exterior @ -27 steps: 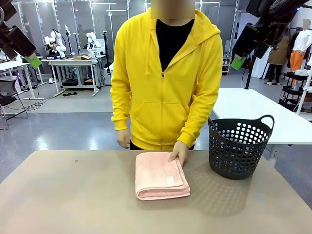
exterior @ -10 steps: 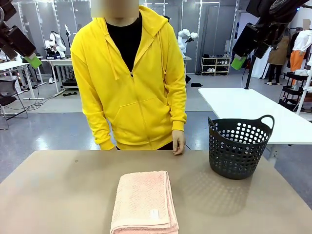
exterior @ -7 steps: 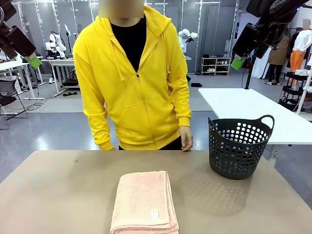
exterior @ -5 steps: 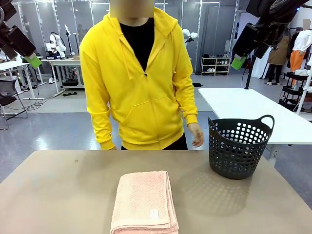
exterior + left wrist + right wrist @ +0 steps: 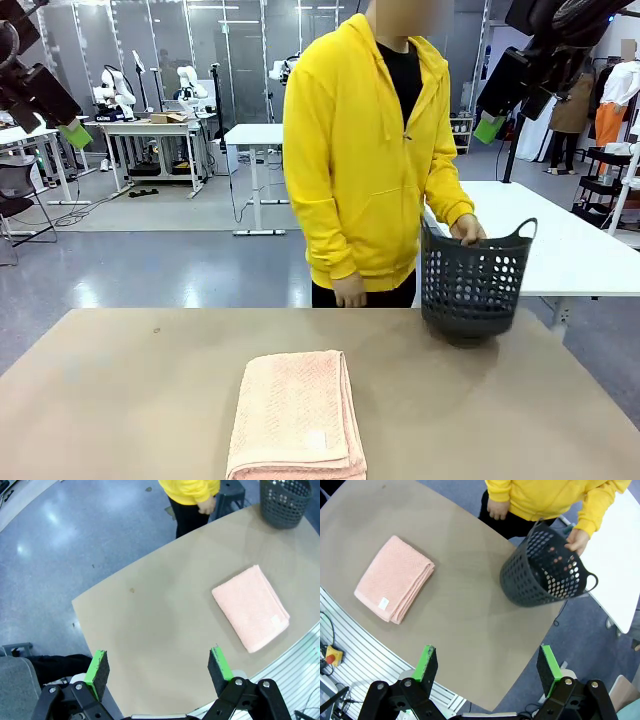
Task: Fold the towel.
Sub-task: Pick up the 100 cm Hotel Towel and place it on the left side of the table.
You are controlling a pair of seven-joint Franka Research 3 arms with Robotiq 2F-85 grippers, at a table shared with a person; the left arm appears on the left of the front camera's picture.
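Since the earlier frames, the dark basket (image 5: pixel 473 285) has been lifted and tilted off the table (image 5: pixel 120 400) at right of centre in the front view by the person's hand (image 5: pixel 466 231), the person having shifted to the right; the towel (image 5: pixel 297 412), moved nearer the front edge since the first of them, is at lower centre, folded into a neat rectangle with its white label (image 5: pixel 316 439) near the bottom edge. Both arms are raised clear of the table: the left gripper (image 5: pixel 157 667) is seen with its green pads spread wide and nothing between them, and the right gripper (image 5: pixel 487 669) is likewise spread wide and empty. In the right wrist view the towel (image 5: pixel 395 578) is shown at left, well apart from the basket (image 5: pixel 543 569). Several risks may be judged from here: a descent begun while the basket is being carried could bring an arm into the person's reach; a pinch taken on one layer only could cause the existing fold to be pulled open; a grasp near the lower table edge could drag the cloth off.
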